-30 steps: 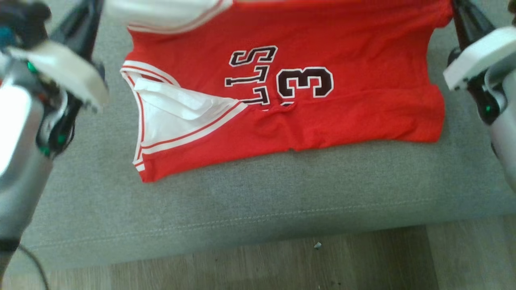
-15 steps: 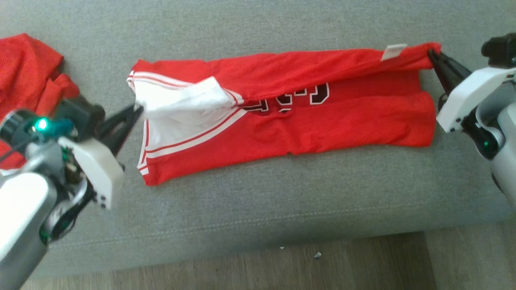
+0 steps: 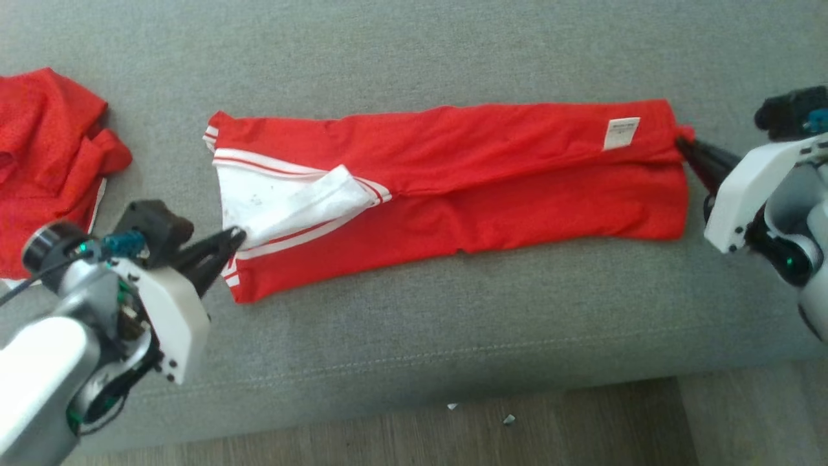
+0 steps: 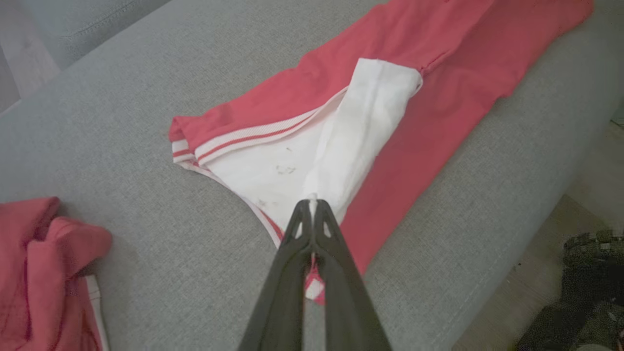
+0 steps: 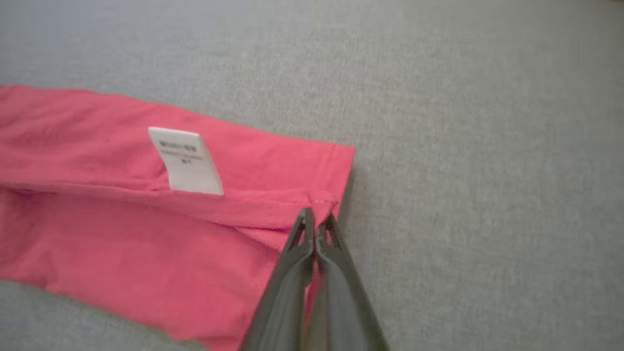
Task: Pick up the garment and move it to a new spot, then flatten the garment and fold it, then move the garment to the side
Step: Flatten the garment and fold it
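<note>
Grey sofa (image 3: 414, 52), left end effector (image 3: 236, 238) pinching red jersey (image 3: 517, 207), right end effector (image 3: 682, 144) pinching hem (image 3: 678, 188), both angled inward

Red jersey (image 3: 517, 155) matt knit cloth; white care label (image 3: 621, 133) smooth; grey sofa cushion (image 3: 414, 336) coarse woven fabric; floor (image 3: 582, 427) at frame bottom, matt wood grain.

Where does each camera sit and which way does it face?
Head view: on the head, facing forward and down at the red jersey with white trim on the grey fabric couch; left end effector and right end effector show.
Left wrist view: on the left wrist, facing along its shut fingers at the jersey's white-trimmed armhole.
Right wrist view: on the right wrist, facing along its shut fingers at the hem corner.
Shared: head and right wrist views show the white label.
</note>
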You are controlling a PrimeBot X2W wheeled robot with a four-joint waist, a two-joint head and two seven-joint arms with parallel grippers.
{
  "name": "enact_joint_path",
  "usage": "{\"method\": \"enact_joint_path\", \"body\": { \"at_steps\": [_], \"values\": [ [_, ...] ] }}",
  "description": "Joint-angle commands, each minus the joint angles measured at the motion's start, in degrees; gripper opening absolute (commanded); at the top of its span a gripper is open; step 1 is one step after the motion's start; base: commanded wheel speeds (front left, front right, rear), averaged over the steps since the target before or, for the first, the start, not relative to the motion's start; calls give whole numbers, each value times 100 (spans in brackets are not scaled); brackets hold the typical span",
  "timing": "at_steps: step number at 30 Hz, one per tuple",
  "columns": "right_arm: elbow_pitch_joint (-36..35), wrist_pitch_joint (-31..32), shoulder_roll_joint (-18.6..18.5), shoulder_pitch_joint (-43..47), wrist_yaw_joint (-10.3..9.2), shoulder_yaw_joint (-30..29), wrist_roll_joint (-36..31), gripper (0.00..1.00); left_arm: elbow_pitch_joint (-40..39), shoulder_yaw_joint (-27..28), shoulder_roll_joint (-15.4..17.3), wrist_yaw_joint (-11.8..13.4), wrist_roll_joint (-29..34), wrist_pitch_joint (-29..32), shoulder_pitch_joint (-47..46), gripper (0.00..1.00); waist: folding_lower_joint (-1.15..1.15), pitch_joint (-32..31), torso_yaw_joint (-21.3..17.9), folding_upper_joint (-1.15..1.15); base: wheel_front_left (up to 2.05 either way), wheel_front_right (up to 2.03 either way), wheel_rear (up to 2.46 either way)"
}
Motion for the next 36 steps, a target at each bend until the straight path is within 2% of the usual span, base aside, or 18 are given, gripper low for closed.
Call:
{"method": "enact_joint_path", "body": {
  "at_steps": [1,2,3,4,5,6,10,16,20,23,26,31,36],
  "values": [
    [-157,120,-175,173,19,-20,122,100,-171,275,274,0,-58,6,-116,0,0,-12,-7,0,0,0,0],
    [-212,231,-193,212,19,-19,157,100,-184,259,262,-5,-108,23,-74,0,0,-19,-11,0,0,0,0],
    [-276,285,-214,240,19,-34,177,100,-200,244,252,-9,-160,31,-22,13,0,-38,-17,0,0,0,0],
    [-328,312,-221,271,19,-71,205,100,-207,234,245,5,-195,21,35,51,0,-78,-26,0,0,0,0],
    [-375,344,-223,303,19,-105,216,100,-216,223,238,19,-215,-9,95,95,0,-125,-37,0,0,0,0],
    [-419,355,-232,324,19,-149,210,100,-226,222,224,29,-267,-40,161,100,0,-166,-47,0,0,0,0],
    [-507,227,-230,379,19,-455,152,100,-299,424,135,230,-475,-325,315,100,0,-360,-70,0,0,0,0],
    [-596,-231,-15,536,19,-1116,87,100,-359,945,-135,744,-727,-1000,455,100,0,-661,-58,0,0,0,0],
    [-713,-693,272,686,19,-1597,-94,100,-345,1348,-504,1136,-981,-1571,607,100,0,-834,-51,0,0,0,0],
    [-803,-1043,548,847,19,-1990,-260,100,-339,1561,-793,1337,-1117,-1976,729,100,0,-936,-36,0,0,0,0],
    [-893,-1351,859,1038,19,-2358,-484,100,-267,1695,-1081,1400,-1225,-2393,852,100,0,-1023,-26,0,0,0,0],
    [-1052,-1737,1439,1428,19,-2963,-970,100,72,1872,-1510,1365,-1176,-2828,1071,100,0,-1136,-6,0,0,0,0],
    [-1375,-1877,1879,1796,19,-3356,-1614,100,305,2060,-1920,1151,-838,-2914,1241,100,0,-1069,11,0,0,0,0]
  ]
}}
